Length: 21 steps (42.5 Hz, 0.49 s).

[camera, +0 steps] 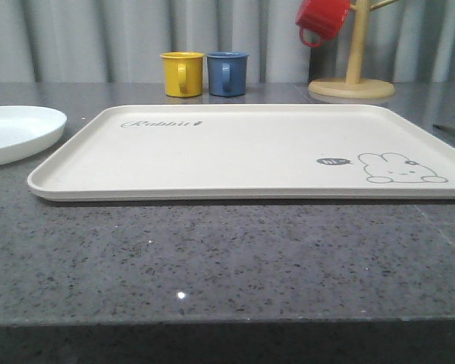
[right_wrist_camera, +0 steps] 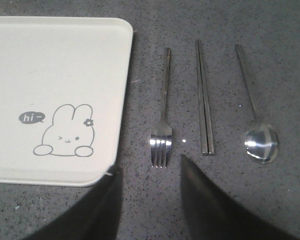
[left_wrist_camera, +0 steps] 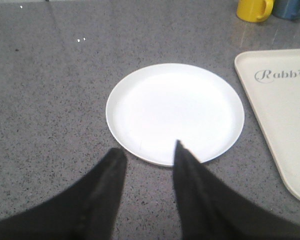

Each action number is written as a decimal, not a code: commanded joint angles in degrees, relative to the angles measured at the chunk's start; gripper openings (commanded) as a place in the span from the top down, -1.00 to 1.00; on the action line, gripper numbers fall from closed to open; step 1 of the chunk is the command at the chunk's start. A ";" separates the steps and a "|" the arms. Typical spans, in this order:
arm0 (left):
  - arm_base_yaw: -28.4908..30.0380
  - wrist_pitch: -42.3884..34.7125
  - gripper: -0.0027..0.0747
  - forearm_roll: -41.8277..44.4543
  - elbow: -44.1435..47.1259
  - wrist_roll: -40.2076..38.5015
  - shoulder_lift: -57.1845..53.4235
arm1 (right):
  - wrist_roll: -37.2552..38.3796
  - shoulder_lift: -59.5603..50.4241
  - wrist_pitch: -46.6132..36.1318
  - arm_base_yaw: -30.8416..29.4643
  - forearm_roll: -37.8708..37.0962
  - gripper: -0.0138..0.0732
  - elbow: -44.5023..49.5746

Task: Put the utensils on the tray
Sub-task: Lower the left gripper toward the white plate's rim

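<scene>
**Utensils to tray: first pick not yet made**

- **Tray** [camera: 243, 152]: cream, low-rimmed, bare; lies mid-counter [camera: 227, 258]. Rabbit drawing at its right near corner, "Rabbit" script at its left far corner. Nothing on it yet.
- **Fork** [right_wrist_camera: 162, 117]: flat on the counter just beside the tray's right edge, apart from the rim, tines toward the robot, handle pointing away.
- **Chopsticks** [right_wrist_camera: 204, 100]: the pair side by side and touching, next to the fork on the side away from the tray, parallel to it.
- **Spoon** [right_wrist_camera: 255, 115]: outermost of the three, bowl toward the robot, handle slightly angled.
- **Right gripper** [right_wrist_camera: 147, 172]: fingers apart, empty, poised near the fork's tines, above the counter by the look of it.
- **Left gripper** [left_wrist_camera: 147, 155]: fingers apart, empty, at the near edge of the plate [left_wrist_camera: 175, 115], which sits left of the tray.
- **Other stock**: yellow cup [camera: 182, 73] and blue cup [camera: 227, 73] behind the tray; red cup [camera: 322, 19] on a wooden stand [camera: 353, 76].

**Handling note (judgement):** The step in hand looks like the left arm's grasp of the plate; the right arm is still, near the fork, its nearest piece. The fork is thin and lies flush on a hard surface, so the fingers should straddle the neck or handle across its width and come down until they nearly touch the counter before they pinch. Lift straight up to clear the tray's raised rim, then carry it across and set it flat, leaving room for the other two. Keep clear of the chopsticks during the pinch; a nudge could split the pair.
</scene>
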 commanded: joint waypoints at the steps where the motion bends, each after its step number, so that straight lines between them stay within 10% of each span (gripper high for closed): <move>1: -0.43 -2.20 -0.38 0.11 -2.14 -0.42 2.49 | -0.78 0.47 -4.00 -0.27 0.23 -0.55 -2.05; 21: 1.79 5.41 -0.45 2.22 -10.19 -0.42 23.11 | -0.78 0.47 -4.00 -0.27 0.38 -0.57 -2.05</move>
